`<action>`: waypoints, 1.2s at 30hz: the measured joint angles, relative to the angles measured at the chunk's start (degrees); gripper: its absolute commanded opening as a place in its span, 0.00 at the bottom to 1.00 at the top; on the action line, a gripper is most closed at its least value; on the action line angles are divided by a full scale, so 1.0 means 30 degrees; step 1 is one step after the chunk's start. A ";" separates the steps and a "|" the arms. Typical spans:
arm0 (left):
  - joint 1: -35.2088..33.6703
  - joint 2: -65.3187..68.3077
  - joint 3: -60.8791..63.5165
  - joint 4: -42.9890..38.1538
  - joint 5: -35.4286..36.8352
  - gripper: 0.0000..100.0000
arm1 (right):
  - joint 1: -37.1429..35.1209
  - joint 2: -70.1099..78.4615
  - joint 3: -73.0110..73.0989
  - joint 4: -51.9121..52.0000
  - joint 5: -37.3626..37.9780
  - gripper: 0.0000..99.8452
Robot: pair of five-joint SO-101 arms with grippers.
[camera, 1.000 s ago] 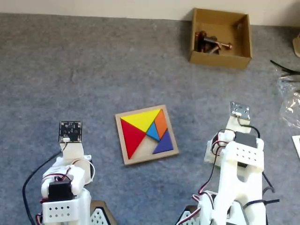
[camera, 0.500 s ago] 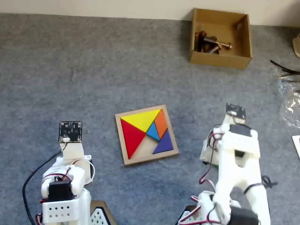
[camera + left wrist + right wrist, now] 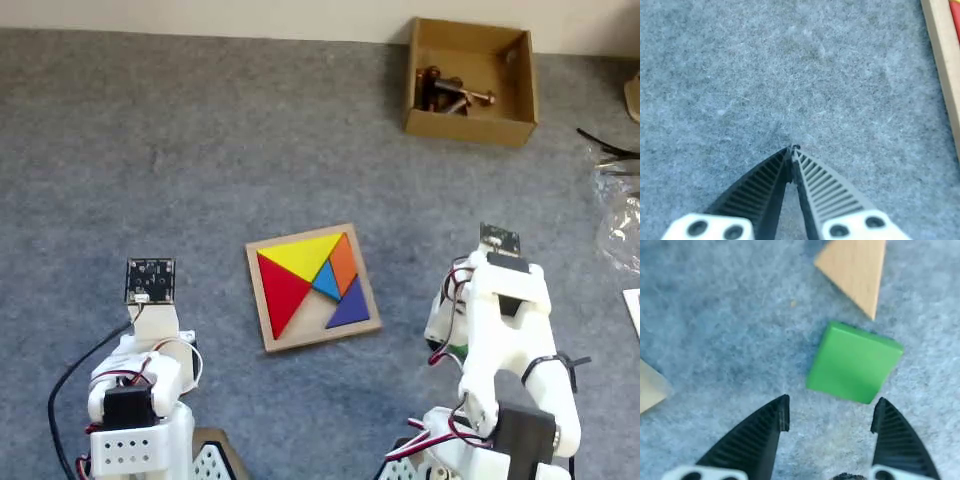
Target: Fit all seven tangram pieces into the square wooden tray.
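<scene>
Toward the table's (image 3: 200,150) near edge, beside the tray (image 3: 312,328), our right gripper (image 3: 832,402) has dipped, spread wide, over the green square (image 3: 855,362); we judge a pickup imminent. Our left gripper (image 3: 791,149) sits pinched closed.

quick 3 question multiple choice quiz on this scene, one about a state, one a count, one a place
1. How is the left tool?
A. open wide
B. shut on a piece
C. shut, holding nothing

2. How many coloured pieces lie in the tray?
A. three
B. five
C. seven

3. Where is the green square?
A. on the carpet, just ahead of the right tool
B. in the tray
C. held in the left tool

Answers:
1 C, its tips meet over bare carpet.
2 B, there are yellow, red, orange, blue and purple, with some bare wood beside them.
3 A, the right wrist view shows it flat on the carpet beyond the open tips.
</scene>
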 measured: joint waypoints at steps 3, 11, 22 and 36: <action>0.0000 0.0000 0.0000 0.0000 0.0000 0.00 | 0.0000 0.0205 -0.0176 -0.0615 0.0000 0.26; 0.0000 0.0000 0.0000 0.0000 0.0000 0.00 | 0.0000 0.0205 -0.0176 -0.1729 0.0000 0.26; 0.0000 0.0000 0.0000 0.0000 0.0000 0.00 | 0.0029 0.0205 -0.0176 -0.2872 -0.0059 0.26; 0.0000 0.0000 0.0000 0.0000 0.0000 0.00 | 0.0088 0.3136 -0.0645 -0.3516 0.0469 0.26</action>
